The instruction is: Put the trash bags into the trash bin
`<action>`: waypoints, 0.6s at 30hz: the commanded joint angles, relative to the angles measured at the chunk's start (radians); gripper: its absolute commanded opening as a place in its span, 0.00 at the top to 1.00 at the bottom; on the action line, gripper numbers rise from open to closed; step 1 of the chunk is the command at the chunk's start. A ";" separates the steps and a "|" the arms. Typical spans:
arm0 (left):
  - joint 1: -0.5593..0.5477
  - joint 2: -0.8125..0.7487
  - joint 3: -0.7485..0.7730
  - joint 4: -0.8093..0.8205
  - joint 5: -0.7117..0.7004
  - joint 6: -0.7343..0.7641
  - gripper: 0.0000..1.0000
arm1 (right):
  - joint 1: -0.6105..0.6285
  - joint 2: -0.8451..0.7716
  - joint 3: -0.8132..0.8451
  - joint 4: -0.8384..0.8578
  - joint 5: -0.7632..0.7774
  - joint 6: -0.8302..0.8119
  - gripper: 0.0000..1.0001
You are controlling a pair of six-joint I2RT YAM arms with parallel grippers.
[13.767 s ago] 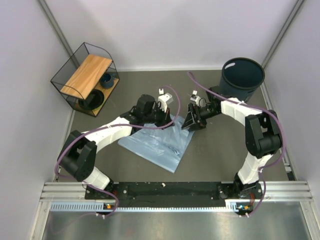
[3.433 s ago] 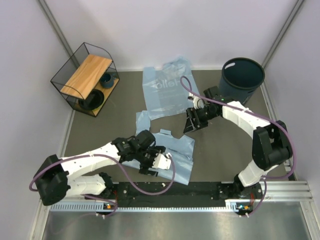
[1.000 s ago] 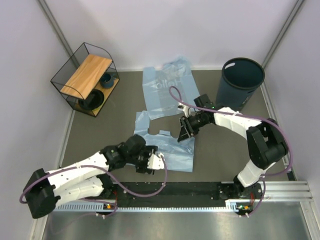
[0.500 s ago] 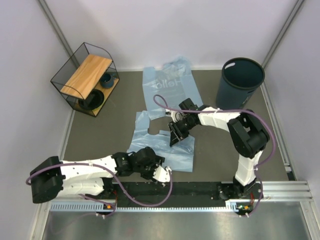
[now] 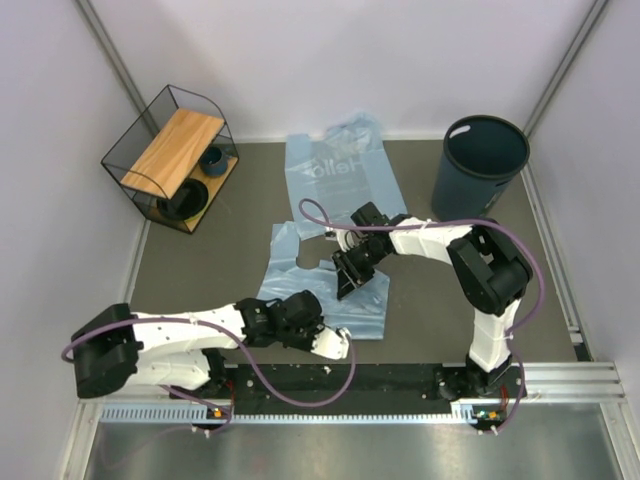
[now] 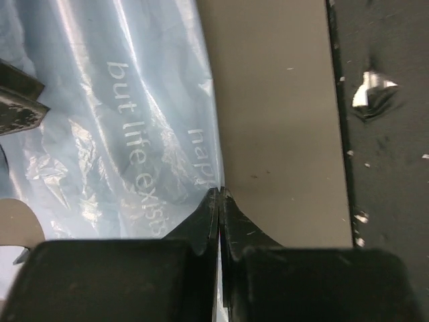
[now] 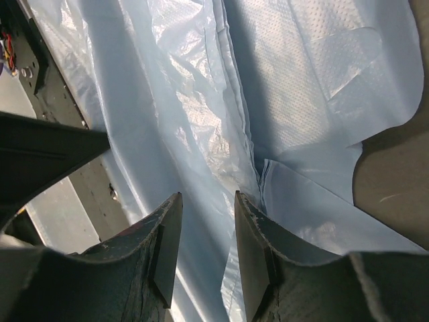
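My left gripper (image 6: 219, 199) is clenched at the trash bag's (image 6: 134, 134) 6 o'clock edge, right gripper (image 7: 206, 201) parted, so I must lift slowly.

Upper left of the overhead view: black wire basket (image 5: 170, 155) holding a slanted wooden board (image 5: 175, 150), with a small dark-blue cup (image 5: 211, 158) and a black round object (image 5: 181, 203) beside it. Grey table (image 5: 200, 270) below; aluminium rail (image 5: 120, 380) along the bottom.

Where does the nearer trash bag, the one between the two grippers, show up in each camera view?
Top external: nearer trash bag lies centre, slightly low.
Left wrist: bag fills the upper left.
Right wrist: bag fills most of the frame.
Shared landmark: grey tabletop bordering it.
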 commanded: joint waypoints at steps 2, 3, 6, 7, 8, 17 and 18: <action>0.005 -0.125 0.123 -0.128 0.150 -0.069 1.00 | 0.017 -0.061 -0.008 0.010 -0.059 -0.042 0.62; 0.028 -0.130 0.151 -0.151 0.184 -0.066 1.00 | 0.015 -0.069 -0.005 0.008 -0.070 -0.042 0.62; 0.104 -0.098 0.218 -0.216 0.304 -0.042 1.00 | -0.012 -0.107 0.009 0.000 -0.109 -0.043 0.55; 0.133 -0.075 0.238 -0.237 0.348 -0.019 1.00 | -0.028 -0.112 0.014 -0.001 -0.131 -0.034 0.49; 0.164 -0.028 0.260 -0.295 0.390 -0.002 1.00 | -0.043 -0.115 0.021 -0.001 -0.143 -0.028 0.47; 0.482 0.400 0.606 -0.607 0.760 0.204 1.00 | -0.215 -0.119 0.058 -0.083 -0.257 -0.071 0.23; 0.499 0.436 0.628 -0.637 0.769 0.222 1.00 | -0.218 -0.141 0.047 -0.081 -0.266 -0.080 0.16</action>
